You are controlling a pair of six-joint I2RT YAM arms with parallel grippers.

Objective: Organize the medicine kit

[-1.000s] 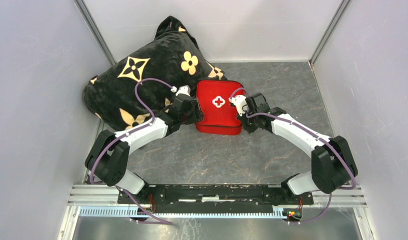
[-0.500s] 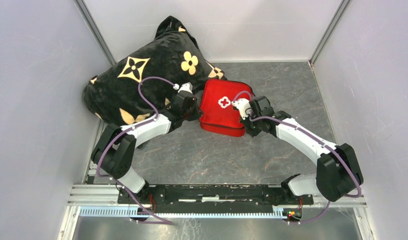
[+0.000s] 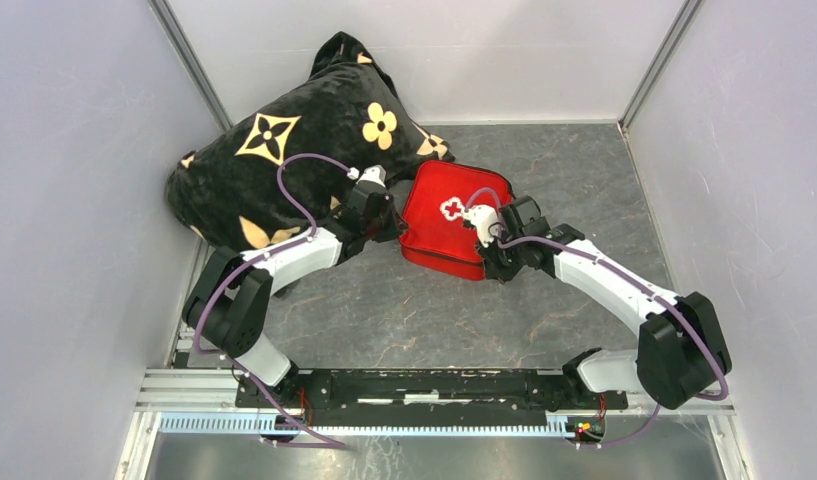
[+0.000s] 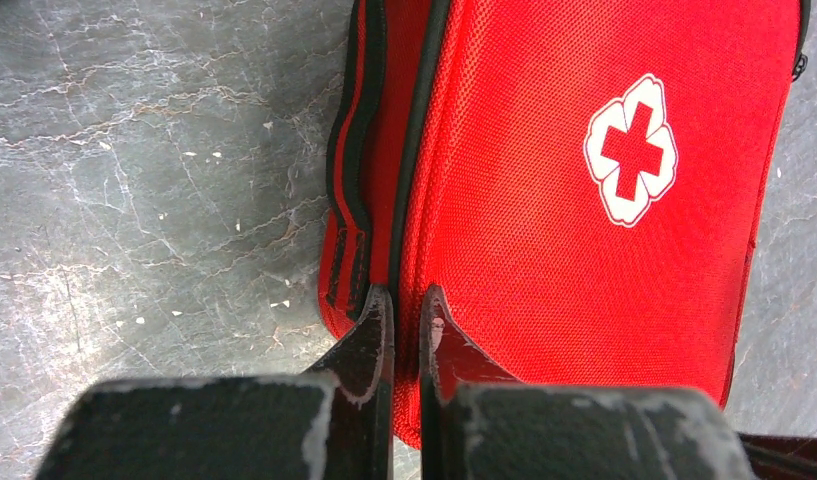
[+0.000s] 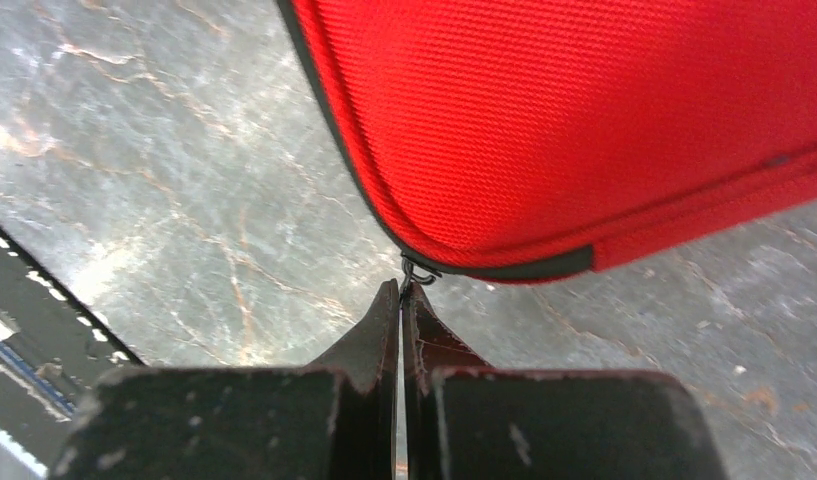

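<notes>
The medicine kit (image 3: 436, 228), a red zip case with a white cross (image 3: 452, 209), lies slightly turned on the grey floor beside the pillow. My left gripper (image 3: 392, 222) is at its left edge. In the left wrist view it (image 4: 405, 300) is shut on the rim of the kit's lid (image 4: 544, 200), with the black zip line (image 4: 356, 190) running just left of the fingers. My right gripper (image 3: 487, 265) is at the kit's near right corner. In the right wrist view it (image 5: 400, 290) is shut on the small metal zipper pull (image 5: 416, 270) hanging from the kit's corner (image 5: 584, 120).
A large black pillow with gold flowers (image 3: 284, 160) lies at the back left, touching the kit's far left side. Grey walls (image 3: 74, 200) close in on both sides and at the back. The arm bases' rail (image 3: 424, 385) runs along the near edge.
My left gripper has shut on the kit's lid rim. The kit has turned and shifted a little to the right. My right gripper has moved nearer along the kit's right edge, still pinching the pull.
</notes>
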